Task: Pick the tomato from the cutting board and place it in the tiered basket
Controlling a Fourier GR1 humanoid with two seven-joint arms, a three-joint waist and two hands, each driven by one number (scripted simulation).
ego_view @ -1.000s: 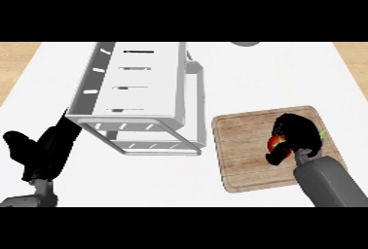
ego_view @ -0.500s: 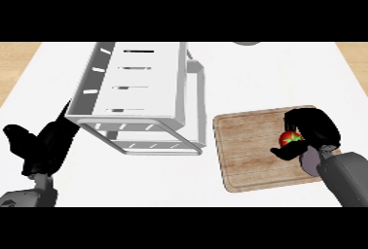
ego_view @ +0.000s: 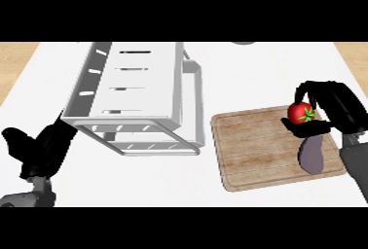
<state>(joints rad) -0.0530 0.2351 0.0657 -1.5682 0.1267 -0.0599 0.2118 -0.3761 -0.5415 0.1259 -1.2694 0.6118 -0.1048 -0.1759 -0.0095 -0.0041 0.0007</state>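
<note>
No text, label, brand, number or sign can be read anywhere in the head view. Every surface shown is unmarked.

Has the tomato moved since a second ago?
Yes. The tomato, held in the right hand, has shifted toward the far right corner of the cutting board.

A white table [ego_view: 237, 73] fills almost the whole view, its top smooth and evenly lit. At the upper left corner and the upper right corner a strip of light wooden surface [ego_view: 16, 56] shows beyond the white edge. At the top edge a small grey rounded shape [ego_view: 243, 43] juts in, too cut off to identify.
</note>
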